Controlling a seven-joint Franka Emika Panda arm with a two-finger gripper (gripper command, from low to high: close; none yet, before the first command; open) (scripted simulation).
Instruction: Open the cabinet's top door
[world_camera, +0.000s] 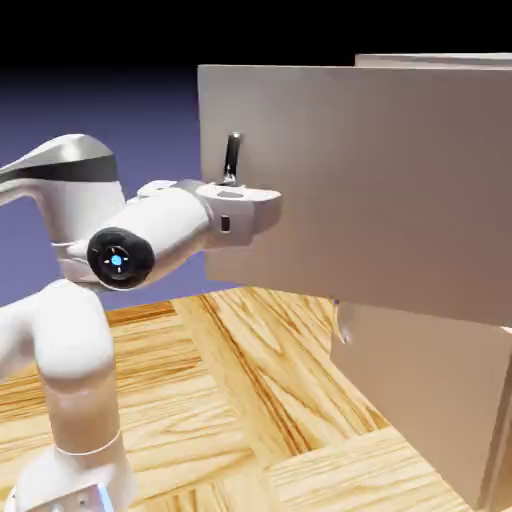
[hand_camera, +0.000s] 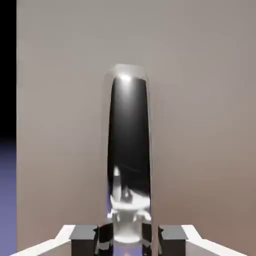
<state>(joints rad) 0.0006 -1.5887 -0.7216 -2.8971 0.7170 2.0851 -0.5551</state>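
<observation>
Exterior view, left to right. The white arm (world_camera: 70, 340) rises at the left edge of the frame, with its wrist section reaching across toward the cabinet (world_camera: 430, 390). The gripper (world_camera: 232, 188) sits at the face of the top door (world_camera: 380, 190), close to the door's free vertical edge. The dark handle (world_camera: 232, 158) stands upright just above the hand body, its lower end running down between the fingers. The door panel is swung out from the cabinet body: its lower edge slants across the view and overhangs the lower panel (world_camera: 420, 400), and a strip of the cabinet top shows behind its upper right corner. The wood-grain table (world_camera: 250, 400) lies below the jaws.

Hand view. A dark strip and blue-violet backdrop lie left of the door's edge. The beige door face (hand_camera: 200, 100) fills the rest of the frame. The glossy black handle bar (hand_camera: 129, 145) runs vertically up the middle, directly ahead of the jaws. Both grey fingertips (hand_camera: 84, 235) flank its lower end at the bottom edge; the jaws are open, astride the handle's base.
</observation>
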